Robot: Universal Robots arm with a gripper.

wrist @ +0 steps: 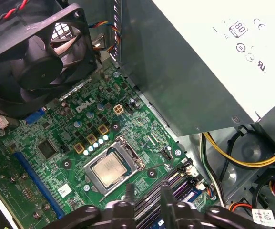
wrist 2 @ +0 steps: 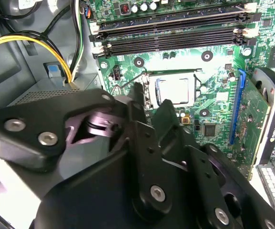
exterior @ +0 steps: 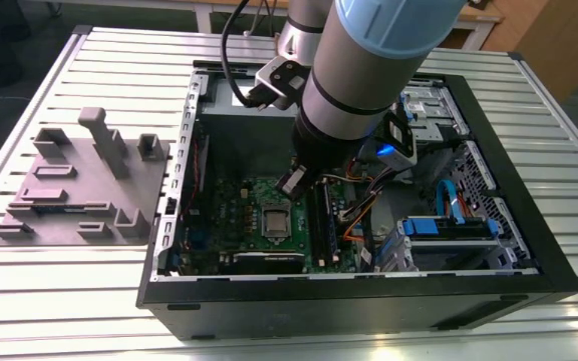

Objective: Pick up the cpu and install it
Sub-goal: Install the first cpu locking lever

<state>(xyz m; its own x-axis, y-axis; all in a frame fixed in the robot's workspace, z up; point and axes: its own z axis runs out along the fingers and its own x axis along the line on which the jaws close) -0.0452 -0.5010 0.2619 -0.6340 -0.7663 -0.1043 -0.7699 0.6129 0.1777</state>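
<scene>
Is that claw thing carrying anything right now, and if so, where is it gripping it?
Nothing is held. The gripper is open, its jaws apart with nothing between them. The cpu lies in the socket of the green board, clear of the gripper.

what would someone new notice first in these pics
In the exterior view, the big arm reaches down into the open computer case. In the first wrist view, the silvery cpu lies in the square socket of the green board. The gripper hangs just above it, fingers apart and holding nothing.
</scene>
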